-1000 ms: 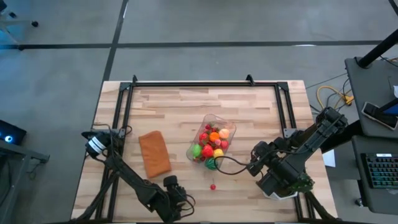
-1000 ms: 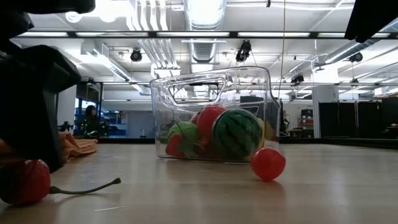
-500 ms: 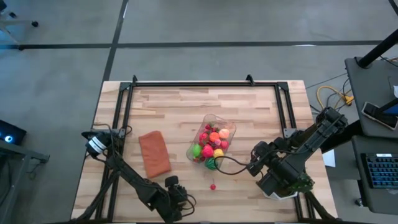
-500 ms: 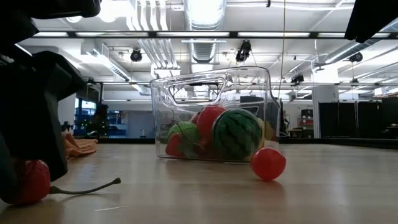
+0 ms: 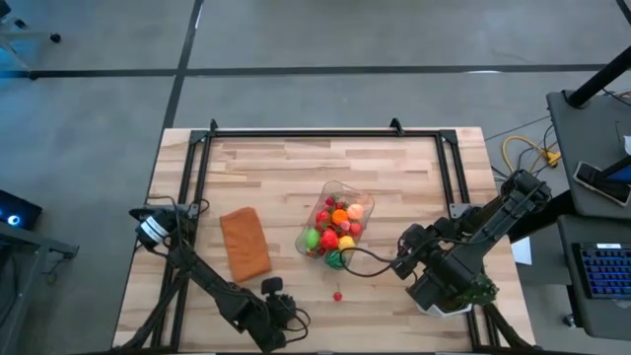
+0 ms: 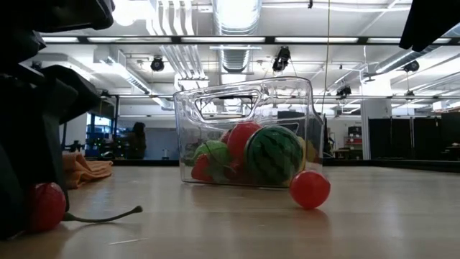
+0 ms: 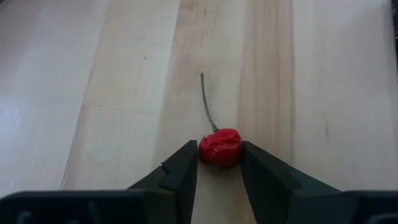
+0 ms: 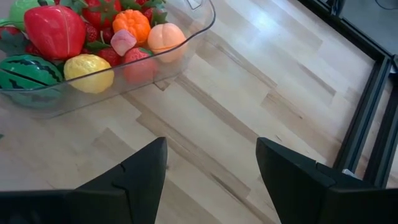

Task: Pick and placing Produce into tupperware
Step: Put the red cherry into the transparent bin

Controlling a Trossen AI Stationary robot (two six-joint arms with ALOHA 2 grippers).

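Observation:
A small red cherry (image 7: pixel 219 148) with a thin dark stem (image 7: pixel 207 106) lies on the wooden table near its front edge. My left gripper (image 7: pixel 219 163) is shut on it; in the low view the cherry (image 6: pixel 44 205) shows beside the dark gripper. The clear tupperware (image 5: pixel 367 205) stands mid-table, holding several toy fruits. My right gripper (image 8: pixel 211 149) hangs open to the right of the tupperware (image 8: pixel 186 37), touching nothing. A red ball-shaped fruit (image 6: pixel 310 189) rests on the table in front of the tupperware. My left gripper pinches the cherry's red body (image 7: pixel 219 149) between its two fingertips, one on each side. The fingers slant down at it from above. The cherry sits on the table, and its stem lies flat on the wood, pointing away from the fingers.
A brown-orange cloth (image 5: pixel 245 244) lies left of the tupperware. A black frame (image 5: pixel 325 131) runs along the table's far edge and both sides. Bare wood stretches between the cloth, the tupperware and the front edge.
My left gripper has shut its fingers on the cherry, which stays on the table with its stem flat.

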